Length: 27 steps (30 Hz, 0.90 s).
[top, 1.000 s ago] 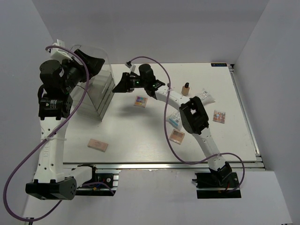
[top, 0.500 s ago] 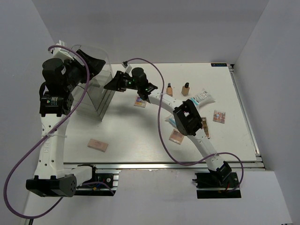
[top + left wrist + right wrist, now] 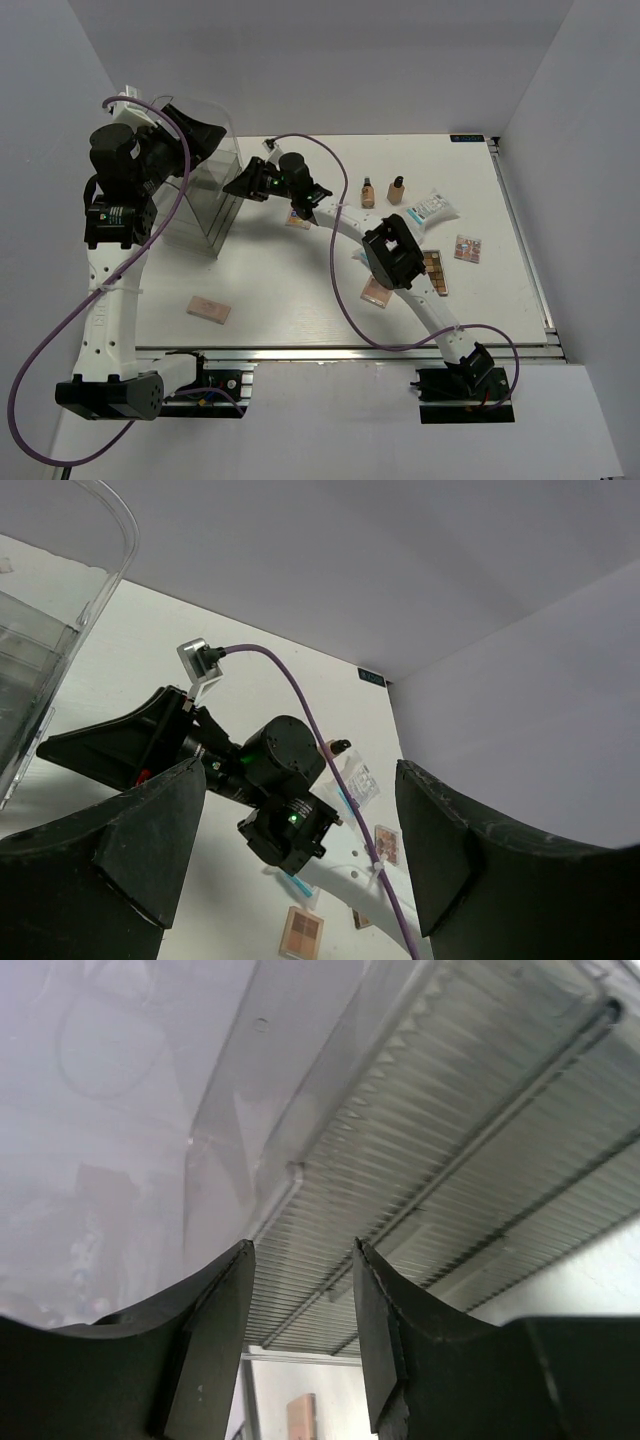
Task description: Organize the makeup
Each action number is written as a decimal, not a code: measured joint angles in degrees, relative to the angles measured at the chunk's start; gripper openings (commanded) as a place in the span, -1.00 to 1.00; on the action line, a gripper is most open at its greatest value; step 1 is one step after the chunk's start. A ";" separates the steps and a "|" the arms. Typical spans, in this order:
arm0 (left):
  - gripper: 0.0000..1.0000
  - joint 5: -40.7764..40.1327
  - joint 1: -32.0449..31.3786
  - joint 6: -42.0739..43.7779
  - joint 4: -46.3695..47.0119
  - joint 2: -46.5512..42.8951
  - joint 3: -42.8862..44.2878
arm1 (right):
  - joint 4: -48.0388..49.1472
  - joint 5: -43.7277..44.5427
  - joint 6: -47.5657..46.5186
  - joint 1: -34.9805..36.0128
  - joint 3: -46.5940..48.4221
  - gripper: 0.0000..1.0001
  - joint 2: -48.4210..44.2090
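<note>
My right gripper point(image 3: 243, 183) is open and empty, held just right of the clear plastic bin point(image 3: 205, 205); in the right wrist view its jaws point(image 3: 300, 1260) frame the bin's ribbed wall point(image 3: 450, 1110). My left gripper point(image 3: 200, 135) is open and empty above the bin's back, with wide jaws point(image 3: 300, 770). Two beige bottles point(image 3: 367, 192) point(image 3: 397, 188) stand at the back. A white-blue packet point(image 3: 432, 208), a square palette point(image 3: 467, 248), a long palette point(image 3: 436, 272) and a peach compact point(image 3: 377, 291) lie right. Another peach compact point(image 3: 209, 309) lies front left. A square palette point(image 3: 297, 218) lies partly under the right arm.
The right arm point(image 3: 390, 250) stretches diagonally over the table's middle and hides part of a small blue-white packet point(image 3: 362, 258). In the left wrist view the bin's rim point(image 3: 60, 630) is at left, with the right gripper point(image 3: 110, 745) below it. A metal rail point(image 3: 520, 240) runs along the table's right edge.
My right gripper has moved slightly left, still right beside the clear bin. Its arm uncovered the left bottle and long palette. The left gripper has barely shifted.
</note>
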 measured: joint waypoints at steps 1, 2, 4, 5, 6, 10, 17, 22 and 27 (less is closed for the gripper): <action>0.72 0.09 0.00 0.00 0.00 0.00 0.00 | 0.42 0.02 0.35 0.09 0.02 -0.02 0.07; 0.72 0.20 0.00 -0.02 -0.02 0.00 0.00 | 0.90 -0.02 0.79 0.17 0.04 -0.03 0.09; 0.72 0.35 0.00 0.00 -0.04 0.00 0.00 | 2.34 0.02 1.53 0.35 0.07 -0.05 0.09; 0.72 0.42 0.00 0.00 -0.04 0.00 -0.02 | 2.97 0.00 1.92 0.48 0.07 -0.05 0.09; 0.72 0.44 0.00 0.00 -0.02 0.00 -0.07 | 3.58 0.00 2.32 0.59 0.07 -0.06 0.09; 0.72 0.61 0.00 -0.07 0.00 -0.07 -0.70 | 5.57 0.00 3.30 1.09 -0.15 -0.06 0.09; 0.72 0.66 0.00 -0.26 -0.24 -0.52 -2.12 | 5.49 0.31 3.37 1.73 -0.02 -0.14 0.09; 0.72 0.68 0.00 -0.28 -0.59 -0.96 -2.43 | 5.53 1.33 3.37 1.99 0.17 -0.51 0.26; 0.72 0.68 0.00 -0.24 -1.20 -2.71 -4.35 | 6.49 2.38 6.03 1.95 -0.07 -1.00 0.74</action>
